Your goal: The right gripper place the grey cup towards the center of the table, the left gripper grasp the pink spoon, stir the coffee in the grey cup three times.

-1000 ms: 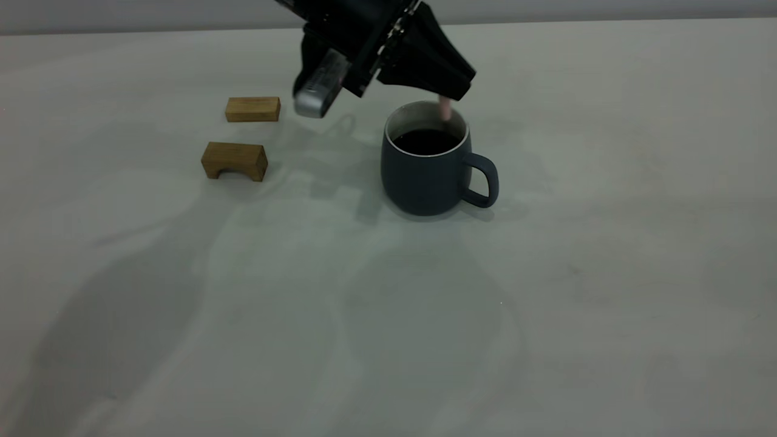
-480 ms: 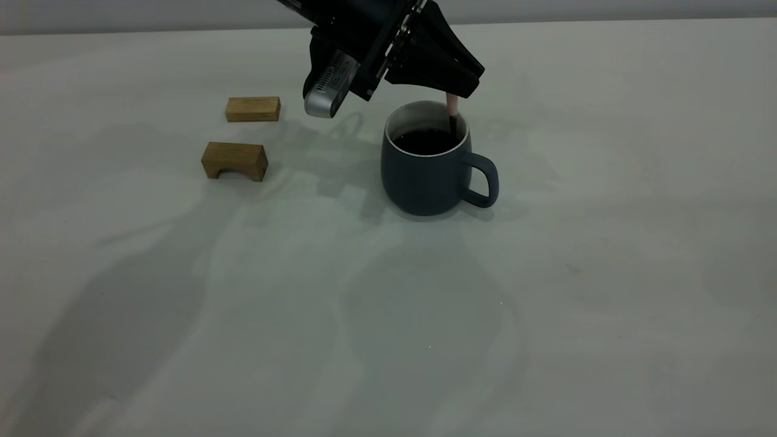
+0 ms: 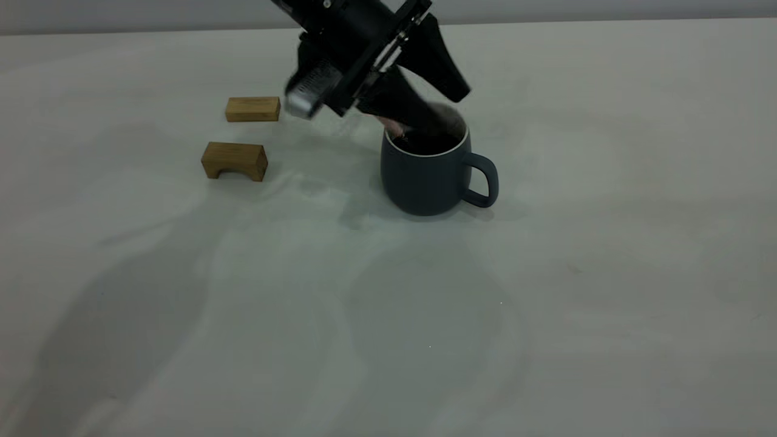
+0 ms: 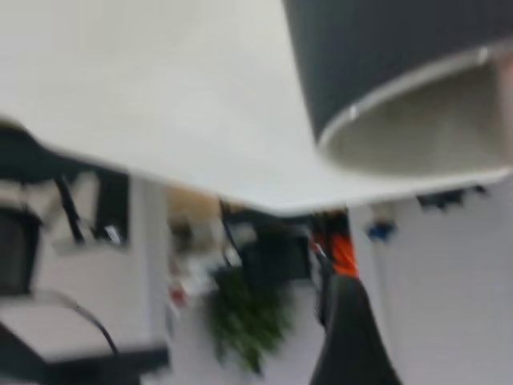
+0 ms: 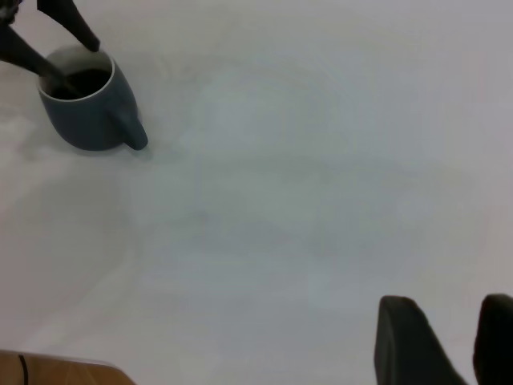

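The grey cup (image 3: 425, 182) stands upright on the table (image 3: 546, 291), handle to the right, with dark coffee (image 3: 428, 144) inside. My left gripper (image 3: 446, 112) leans over it from the back left, fingertips at the rim, opening to let go of the pink spoon (image 3: 394, 125); only a blurred pink bit of the spoon shows under the fingers. The left wrist view has the cup (image 4: 385, 56) close up and one black finger (image 4: 346, 337). The right gripper (image 5: 453, 341) hangs open far from the cup (image 5: 88, 120), out of the exterior view.
Two brown wooden blocks lie left of the cup: a flat one (image 3: 252, 109) farther back and an arched one (image 3: 235, 160) nearer. The table's far edge runs behind the left arm.
The left gripper has swung from the cup's right rim, tilted lower and toward the cup's left side, letting go of the spoon. The cup and blocks have stayed put.
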### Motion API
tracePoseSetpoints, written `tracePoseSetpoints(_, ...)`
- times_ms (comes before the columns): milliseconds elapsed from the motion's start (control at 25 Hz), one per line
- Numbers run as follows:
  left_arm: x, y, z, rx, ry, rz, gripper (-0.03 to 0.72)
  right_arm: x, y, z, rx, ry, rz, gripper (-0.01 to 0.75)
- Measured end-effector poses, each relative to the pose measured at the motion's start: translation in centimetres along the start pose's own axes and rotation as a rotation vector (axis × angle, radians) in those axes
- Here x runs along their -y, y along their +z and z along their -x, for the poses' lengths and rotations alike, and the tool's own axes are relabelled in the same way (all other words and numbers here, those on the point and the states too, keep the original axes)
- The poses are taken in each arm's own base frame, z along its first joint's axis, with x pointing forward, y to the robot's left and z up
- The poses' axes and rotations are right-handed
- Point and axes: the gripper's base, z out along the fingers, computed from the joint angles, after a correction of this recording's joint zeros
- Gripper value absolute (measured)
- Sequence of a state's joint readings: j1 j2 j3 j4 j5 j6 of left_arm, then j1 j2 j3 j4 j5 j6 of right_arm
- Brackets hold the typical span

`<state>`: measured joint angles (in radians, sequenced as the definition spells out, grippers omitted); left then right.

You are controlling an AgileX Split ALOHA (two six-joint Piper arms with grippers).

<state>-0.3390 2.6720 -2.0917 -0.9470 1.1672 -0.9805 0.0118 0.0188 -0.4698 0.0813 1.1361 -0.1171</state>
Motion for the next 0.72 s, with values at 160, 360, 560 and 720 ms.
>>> tracePoseSetpoints(160, 0.9, -2.8, -0.7, 0.247, 0.160, 0.060, 0.578, 0.0, 0.0, 0.0, 0.000, 0.000, 0.000, 0.241)
tracePoseSetpoints(360, 1.8, -8.7, -4.0, 0.617, 0.416, 0.125, 0.583, 0.0, 0.0, 0.0, 0.000, 0.000, 0.000, 0.241)
tracePoseSetpoints(560, 1.7, -14.1, -7.9, 0.851, 0.902, 0.315, 0.583, 0.0, 0.0, 0.0, 0.000, 0.000, 0.000, 0.241)
tracePoseSetpoints(720, 1.2, -17.2, -11.6, 0.920, 1.157, 0.385, 0.583, 0.0, 0.0, 0.0, 0.000, 0.000, 0.000, 0.241)
